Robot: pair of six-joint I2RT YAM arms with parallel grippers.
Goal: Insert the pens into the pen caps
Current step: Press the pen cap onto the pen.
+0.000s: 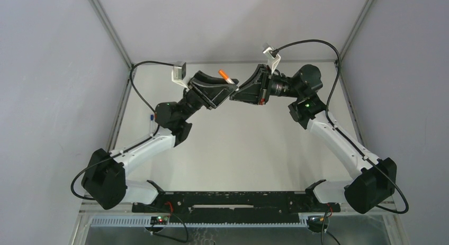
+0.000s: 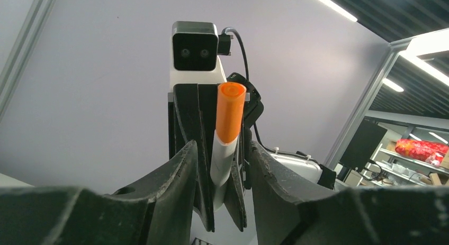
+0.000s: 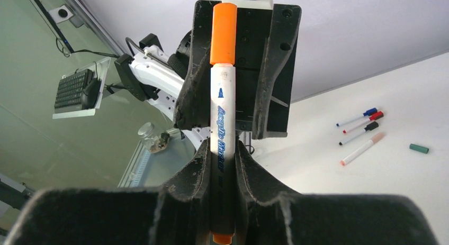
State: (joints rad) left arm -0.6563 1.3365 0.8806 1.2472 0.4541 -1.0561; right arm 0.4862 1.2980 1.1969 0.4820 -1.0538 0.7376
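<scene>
Both arms are raised and their grippers meet tip to tip above the far middle of the table. My right gripper (image 3: 222,150) (image 1: 238,91) is shut on the white barrel of a pen (image 3: 221,112). An orange cap (image 3: 223,33) (image 2: 231,112) (image 1: 224,74) sits on that pen's far end, and an orange end plug shows near the right wrist camera. My left gripper (image 2: 222,152) (image 1: 227,88) is open. Its fingers (image 3: 272,70) stand on either side of the capped end with gaps, not touching it.
On the white table (image 3: 402,97), in the right wrist view, lie three capped pens: blue (image 3: 357,118), red (image 3: 362,123) and black (image 3: 360,134). A pinkish-capped pen (image 3: 362,148) lies beside them, and a loose green cap (image 3: 419,148) further right. Grey walls enclose the table.
</scene>
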